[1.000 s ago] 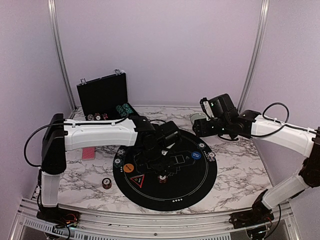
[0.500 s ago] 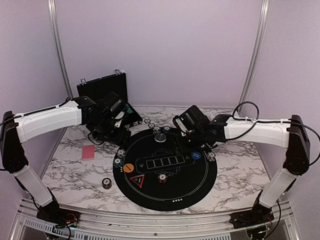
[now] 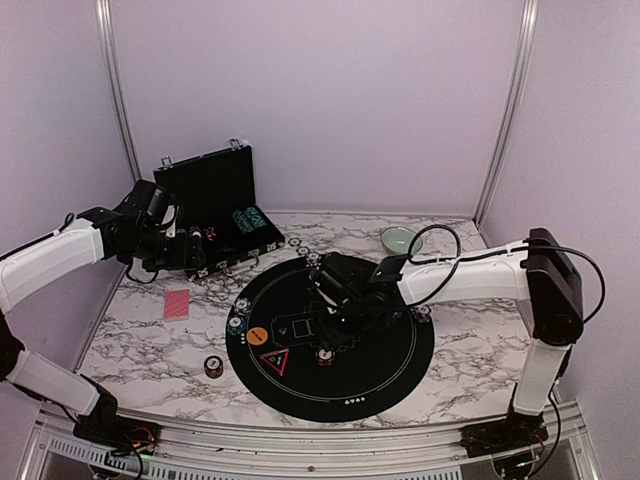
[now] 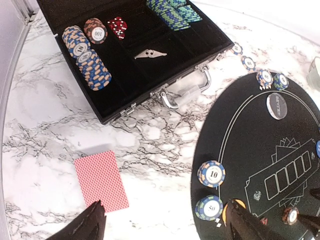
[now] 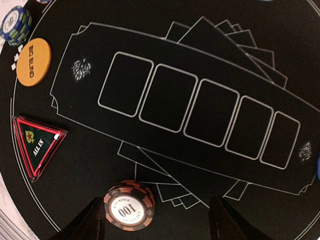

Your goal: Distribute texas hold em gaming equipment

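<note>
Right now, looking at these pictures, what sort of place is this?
Probably a robot test booth set up for poker: two arms bolted to a marble table, a round black mat, and an open case of chips.

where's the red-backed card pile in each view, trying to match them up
Top external: red-backed cards on the marble, left of the black mat.
Left wrist: lower left, below the open case.
Right wrist: not in it.
Shared landmark: the black mat, in all three views.
</note>
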Robot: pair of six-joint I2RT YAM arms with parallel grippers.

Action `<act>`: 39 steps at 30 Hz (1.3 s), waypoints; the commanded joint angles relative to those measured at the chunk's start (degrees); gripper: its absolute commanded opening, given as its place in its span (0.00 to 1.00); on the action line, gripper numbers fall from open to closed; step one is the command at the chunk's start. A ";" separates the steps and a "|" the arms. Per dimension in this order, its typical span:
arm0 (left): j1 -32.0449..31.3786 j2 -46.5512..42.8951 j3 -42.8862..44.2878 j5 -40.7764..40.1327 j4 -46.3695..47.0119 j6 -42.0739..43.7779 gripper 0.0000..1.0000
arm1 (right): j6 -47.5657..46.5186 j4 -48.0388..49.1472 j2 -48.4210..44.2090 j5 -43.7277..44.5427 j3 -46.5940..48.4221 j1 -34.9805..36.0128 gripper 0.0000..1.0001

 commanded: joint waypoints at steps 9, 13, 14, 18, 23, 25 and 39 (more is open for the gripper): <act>5.34 -4.92 -6.76 1.76 8.21 -0.37 0.84 | 4.76 -2.75 4.26 -0.11 3.99 3.46 0.67; 6.27 -5.14 -7.47 2.89 8.73 -0.49 0.84 | 5.07 -3.23 5.63 -0.12 4.73 3.69 0.66; 6.38 -5.27 -7.52 2.97 8.78 -0.51 0.84 | 5.18 -3.40 5.88 -0.08 4.83 3.74 0.65; 6.48 -5.68 -7.91 2.94 9.02 -0.49 0.84 | 5.44 -3.75 6.73 -0.09 5.02 4.09 0.63; 6.52 -5.55 -8.31 3.39 9.20 -0.76 0.84 | 5.81 -4.29 7.75 0.02 5.28 4.47 0.61; 6.55 -5.45 -8.39 3.60 9.28 -0.89 0.84 | 5.77 -4.61 8.16 0.06 5.56 4.62 0.60; 6.95 -5.00 -8.84 4.27 9.60 -1.18 0.83 | 7.16 -7.17 9.75 1.29 5.85 5.85 0.50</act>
